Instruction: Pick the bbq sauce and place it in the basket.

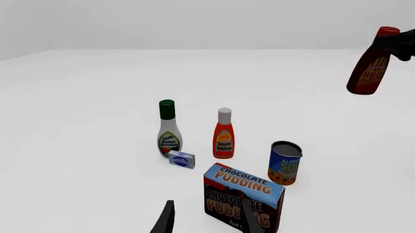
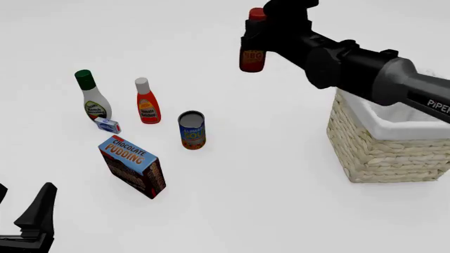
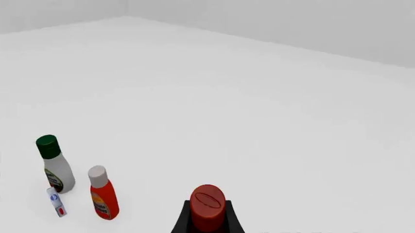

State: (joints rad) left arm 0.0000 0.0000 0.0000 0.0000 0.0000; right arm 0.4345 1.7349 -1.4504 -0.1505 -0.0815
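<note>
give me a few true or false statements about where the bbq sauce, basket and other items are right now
1. The right hand holds the bbq sauce up off the table. True.
2. The bbq sauce is already inside the basket. False: it hangs in the air to the basket's left in the front view, not over it.
3. The left hand grips the pudding box. False: it is open and holds nothing, with the box apart from it.
4. The ranch bottle and the ketchup stand upright side by side. True.
5. The soup can lies on its side. False: it stands upright.
</note>
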